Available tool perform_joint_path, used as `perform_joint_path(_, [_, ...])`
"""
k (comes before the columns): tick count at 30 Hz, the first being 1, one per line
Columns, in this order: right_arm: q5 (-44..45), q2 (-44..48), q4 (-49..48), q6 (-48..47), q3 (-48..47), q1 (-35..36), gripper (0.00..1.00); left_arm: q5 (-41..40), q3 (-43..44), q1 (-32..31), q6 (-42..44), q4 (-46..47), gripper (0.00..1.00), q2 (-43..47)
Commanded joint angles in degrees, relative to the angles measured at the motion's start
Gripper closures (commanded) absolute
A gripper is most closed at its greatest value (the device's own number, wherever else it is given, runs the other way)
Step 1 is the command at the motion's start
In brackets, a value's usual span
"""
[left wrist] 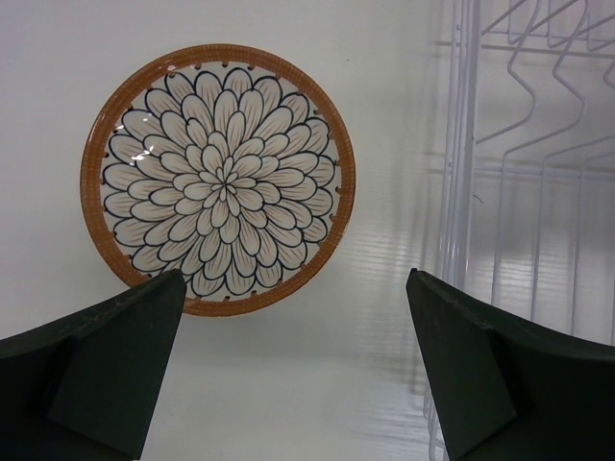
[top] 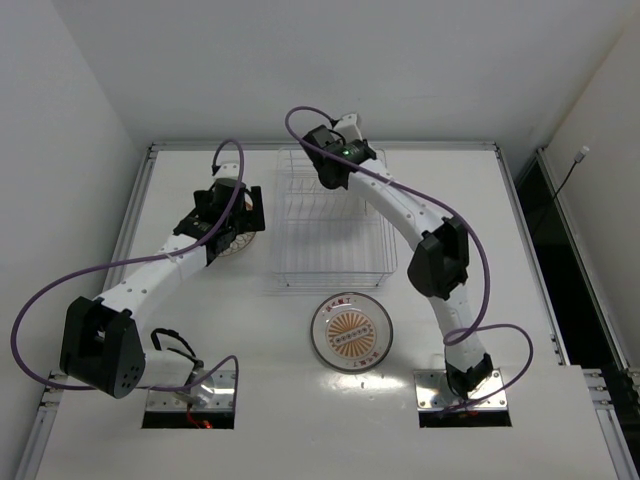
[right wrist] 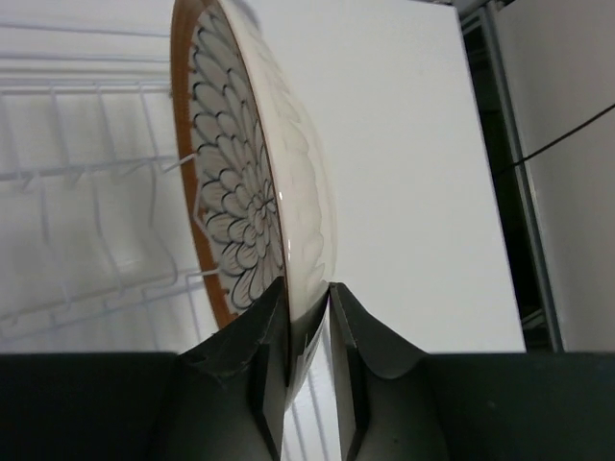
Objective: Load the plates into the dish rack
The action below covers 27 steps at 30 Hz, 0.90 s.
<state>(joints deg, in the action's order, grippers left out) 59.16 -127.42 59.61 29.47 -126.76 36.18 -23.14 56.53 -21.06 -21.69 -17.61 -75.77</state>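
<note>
Evidently the first plate is being loaded. The upright plate (right wrist: 252,192) stands on edge at the far end of the dish rack (top: 330,240), and its upper rim is closely bracketed by the fingers of the right end effector (right wrist: 307,327). Whether that rim is clamped or merely flanked cannot be told, and the plate's seat among the tines is hidden by those fingers. The next move is judged to call for a full parting of the fingers and a straight withdrawal off the rim, so that the plate is not tipped.

The left end effector (left wrist: 295,288) is held wide apart above the flat plate (left wrist: 218,180), which lies on the worktop (top: 300,420) just beside the rack's left wall. With the wires so near, a grasp would best be taken on the rim away from them. The sunburst plate (top: 351,331) lies flat just beyond the rack's near end, untouched.

The nearer rows of tines are seen unoccupied. Bare worktop is left to the right of the rack, bounded by the table's edge and partly crossed by the right arm.
</note>
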Motion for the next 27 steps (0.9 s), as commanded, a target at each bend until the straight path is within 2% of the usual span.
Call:
perform_joint_path(1, [-4.8, 0.3, -0.1, 2.2, 1.9, 0.2, 0.80, 0.5, 2.3, -0.5, -0.2, 0.4, 0.00, 1.1])
perform_joint_path(7, [-9.0, 1.4, -0.7, 3.6, 4.2, -0.9, 0.70, 0.5, 2.3, -0.5, -0.2, 0.4, 0.00, 1.1])
perform_joint_path(12, [-10.8, 1.9, -0.7, 3.6, 4.2, -2.0, 0.70, 0.5, 2.3, -0.5, -0.2, 0.4, 0.00, 1.1])
perform_joint_path(15, [-11.7, 3.1, -1.3, 3.6, 4.2, -2.5, 0.58, 1.1, 2.3, -0.5, -0.2, 0.4, 0.00, 1.1])
perform_joint_path(20, [-12.9, 5.4, 0.1, 2.4, -0.4, -3.1, 0.50, 1.1, 2.3, -0.5, -0.2, 0.4, 0.00, 1.1])
perform_joint_path(25, [-14.2, 12.5, -0.7, -0.6, 1.9, -3.7, 0.43, 1.1, 2.3, -0.5, -0.2, 0.4, 0.00, 1.1])
perform_joint_path(26, [-15.8, 16.5, -1.4, -2.1, 3.3, -4.2, 0.31, 0.6, 2.3, -0.5, -0.2, 0.4, 0.00, 1.1])
perform_joint_path(27, [-17.0, 18.6, -3.1, -3.0, 6.2, -4.2, 0.01, 0.5, 2.3, -0.5, -0.2, 0.4, 0.00, 1.1])
